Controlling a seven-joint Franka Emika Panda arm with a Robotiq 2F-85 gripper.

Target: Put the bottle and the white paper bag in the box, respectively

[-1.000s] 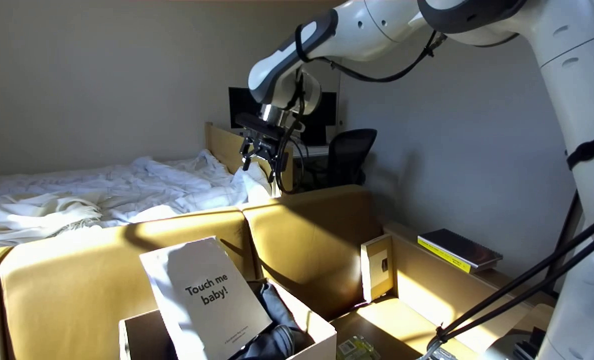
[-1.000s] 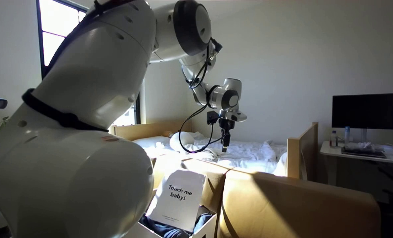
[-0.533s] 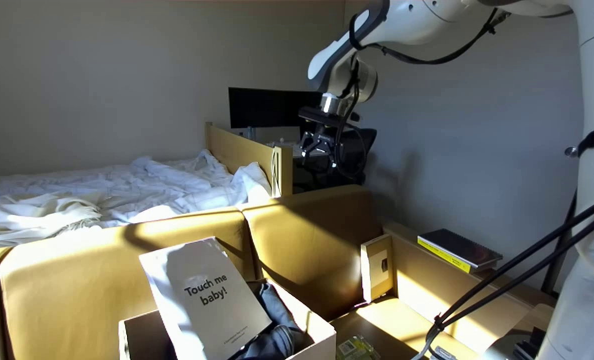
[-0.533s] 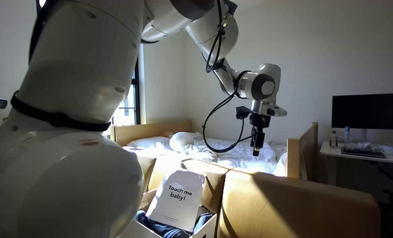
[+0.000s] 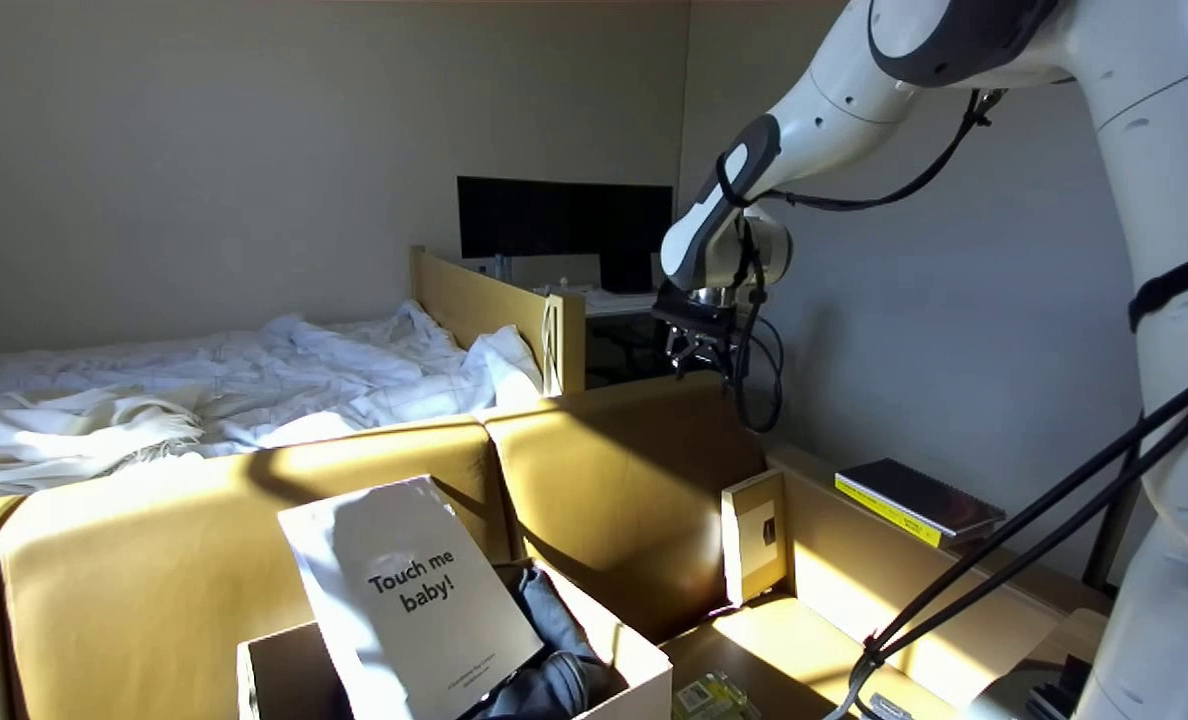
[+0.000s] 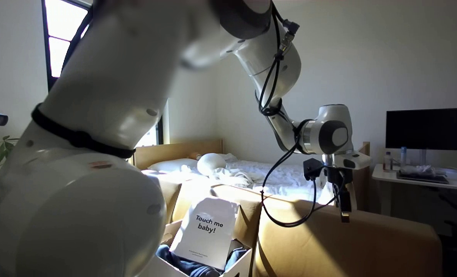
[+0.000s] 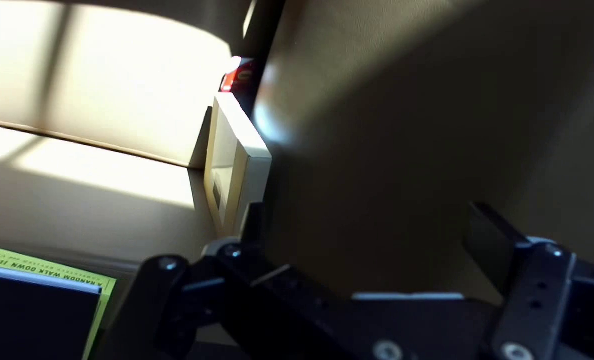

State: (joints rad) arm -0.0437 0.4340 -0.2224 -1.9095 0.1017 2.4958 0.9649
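The white paper bag (image 5: 414, 600), printed "Touch me baby!", leans tilted in the brown cardboard box (image 5: 629, 655). Its lower part is among dark clothes and its upper part sticks out above the rim. In an exterior view the bag (image 6: 207, 231) and the box (image 6: 241, 264) also show. The bottle with the blue label is not seen for certain; it may be hidden. My gripper (image 5: 704, 368) is far from the box, by the right part of the sofa back; its tip also shows in an exterior view (image 6: 345, 217). In the wrist view the gripper's fingers (image 7: 367, 215) are wide apart with nothing between them.
A small upright carton (image 7: 234, 165) stands in the sofa corner; it also shows in an exterior view (image 5: 754, 535). Books (image 5: 919, 500) lie on the armrest. A green package (image 5: 714, 697) lies on the seat. A bottle (image 6: 387, 161) stands on the far desk.
My gripper has moved right, away from the bed side, and then lowered toward the right sofa back. The bag and box have not moved.
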